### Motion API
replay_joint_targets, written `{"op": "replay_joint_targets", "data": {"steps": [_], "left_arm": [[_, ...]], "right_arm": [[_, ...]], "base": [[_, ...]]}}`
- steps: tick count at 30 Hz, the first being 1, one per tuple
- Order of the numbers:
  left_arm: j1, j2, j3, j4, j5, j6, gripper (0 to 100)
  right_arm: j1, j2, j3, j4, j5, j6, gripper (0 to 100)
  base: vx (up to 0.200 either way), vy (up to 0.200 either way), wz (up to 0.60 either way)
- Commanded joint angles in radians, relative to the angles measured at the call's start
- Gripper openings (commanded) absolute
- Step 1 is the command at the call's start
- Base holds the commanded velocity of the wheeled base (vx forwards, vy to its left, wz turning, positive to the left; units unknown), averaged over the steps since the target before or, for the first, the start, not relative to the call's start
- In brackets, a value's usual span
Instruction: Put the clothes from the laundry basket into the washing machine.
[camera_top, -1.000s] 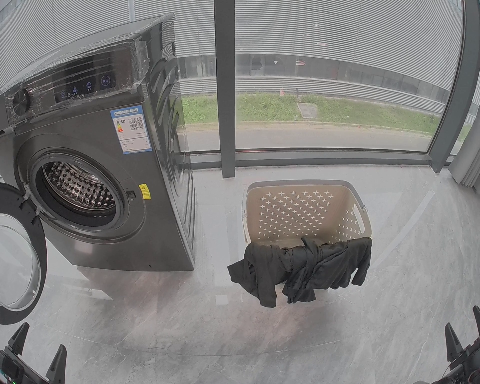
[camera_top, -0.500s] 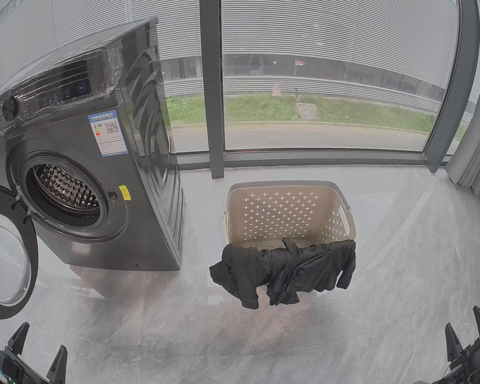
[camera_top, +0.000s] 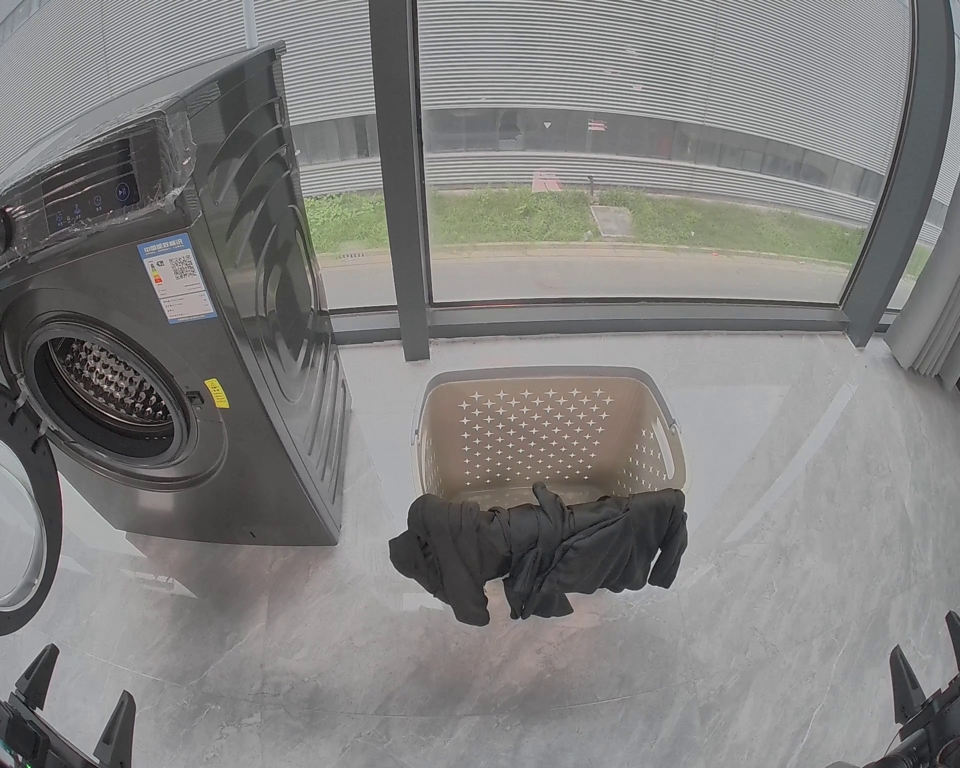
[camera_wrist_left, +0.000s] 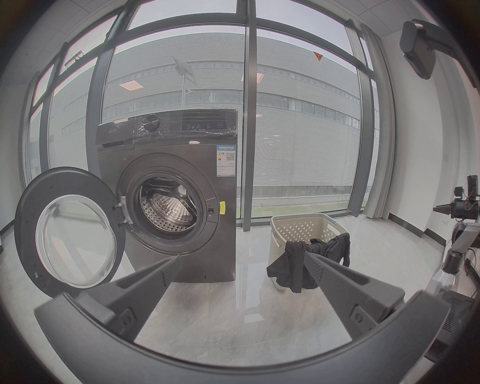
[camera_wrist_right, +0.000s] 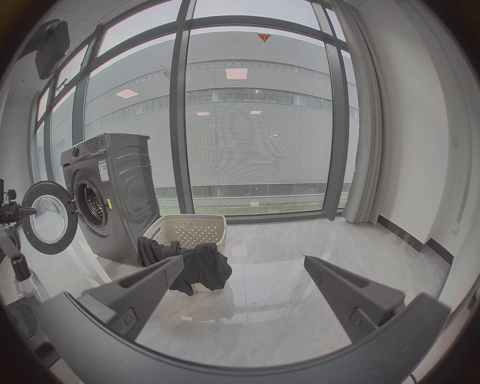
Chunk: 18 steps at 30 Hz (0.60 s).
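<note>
**Mia:** What is the biggest thing here?

**Ben:** The washing machine (camera_top: 230, 330), at the upper left of the head view. Its round door (camera_top: 20, 540) hangs open at the left edge, so the way in is free.

**Mia:** And the laundry basket (camera_top: 545, 372)?

**Ben:** It stands on the floor in the middle of the picture. It is near the machine's right side but not touching it.

**Mia:** Where are the clothes (camera_top: 540, 550)?

**Ben:** They are a dark bundle lying over the basket's near rim. A lot of it dangles down the outside.

**Mia:** How will they feel?

**Ben:** Soft, floppy and light, I think. They can't break, but loose ends may drag or slip. I would pinch the thick bunched fold in the middle, right at the rim, and not a thin corner.

**Mia:** What about the pincers?

**Ben:** The left gripper (camera_top: 85, 675) is in the bottom left corner and the right gripper (camera_top: 923, 635) is in the bottom right. Both are spread wide and hold nothing. Both are well apart from the clothes.
</note>
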Motion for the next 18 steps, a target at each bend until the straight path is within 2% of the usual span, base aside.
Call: {"op": "replay_joint_targets", "data": {"steps": [1,4,11,18], "left_arm": [[0.000,-0.016,0.018,-0.001,0.000,-0.001,100],[0.000,-0.016,0.018,0.000,0.002,-0.001,100],[0.000,-0.016,0.018,-0.001,0.000,0.001,100],[0.000,-0.016,0.018,-0.001,0.000,-0.003,100]], "right_arm": [[0.000,-0.016,0.018,0.000,0.000,0.000,100],[-0.002,-0.016,0.015,0.008,0.006,-0.003,100],[-0.002,-0.016,0.018,-0.002,-0.004,0.012,100],[-0.002,-0.016,0.018,0.000,0.005,0.000,100]], "base": [[0.000,-0.200,0.00],[0.000,-0.200,0.00],[0.000,0.000,0.00],[0.000,0.000,0.00]]}}
